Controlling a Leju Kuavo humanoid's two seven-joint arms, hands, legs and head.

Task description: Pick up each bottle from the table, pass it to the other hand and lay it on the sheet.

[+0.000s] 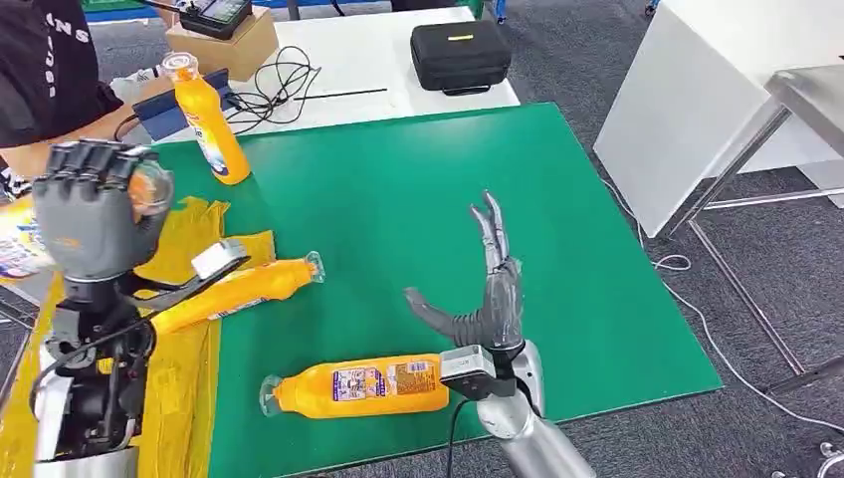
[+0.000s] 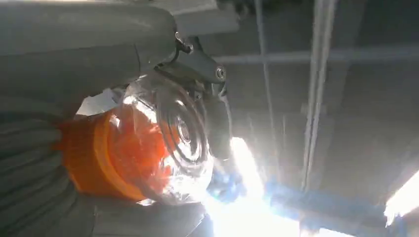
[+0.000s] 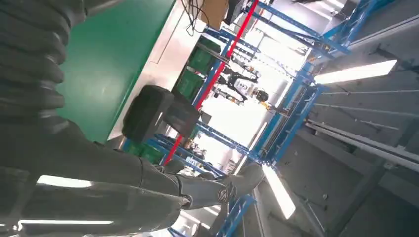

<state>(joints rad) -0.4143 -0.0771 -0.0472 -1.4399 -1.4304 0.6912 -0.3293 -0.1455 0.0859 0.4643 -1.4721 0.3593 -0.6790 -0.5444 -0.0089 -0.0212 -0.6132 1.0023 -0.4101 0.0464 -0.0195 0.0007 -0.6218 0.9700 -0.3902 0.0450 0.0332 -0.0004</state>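
Observation:
My left hand (image 1: 90, 214) is raised at the left and grips an orange bottle (image 1: 151, 189). Its clear cap end (image 2: 168, 143) sits close against that hand (image 2: 74, 39) in the left wrist view. My right hand (image 1: 490, 294) is open above the green mat (image 1: 398, 179), fingers spread and pointing away from me. A second orange bottle (image 1: 363, 386) lies on the mat just left of my right wrist. A third bottle (image 1: 239, 289) lies partly on the yellow sheet (image 1: 184, 373) at the mat's left. A fourth (image 1: 211, 124) stands upright at the mat's far left.
A person in a black shirt (image 1: 45, 70) stands at the far left, an arm (image 1: 45, 151) near my left hand. Behind the mat, a white table carries a black case (image 1: 460, 52), a cardboard box (image 1: 214, 48) and cables (image 1: 271, 78). The table's edge runs along the right.

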